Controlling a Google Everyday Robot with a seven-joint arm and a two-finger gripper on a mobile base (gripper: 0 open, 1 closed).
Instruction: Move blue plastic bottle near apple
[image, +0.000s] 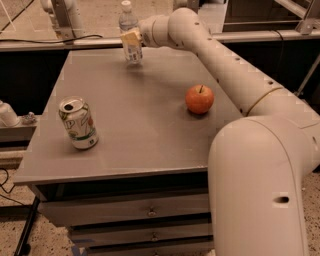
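The blue plastic bottle (128, 22), clear with a white cap and a pale label, stands upright at the far edge of the grey table (140, 130). My gripper (132, 42) reaches in from the right and is shut on the bottle's lower body, with its pale fingers (131, 37) covering the label. The red-orange apple (200, 99) with a short dark stem sits on the right part of the table. It is well in front of and to the right of the bottle, close beside my arm (235, 70).
A green-and-white soda can (78, 123), opened, stands upright near the table's front left. My large arm base (260, 190) fills the front right. Drawers (145, 215) sit below the table top. A rail and cables run behind the far edge.
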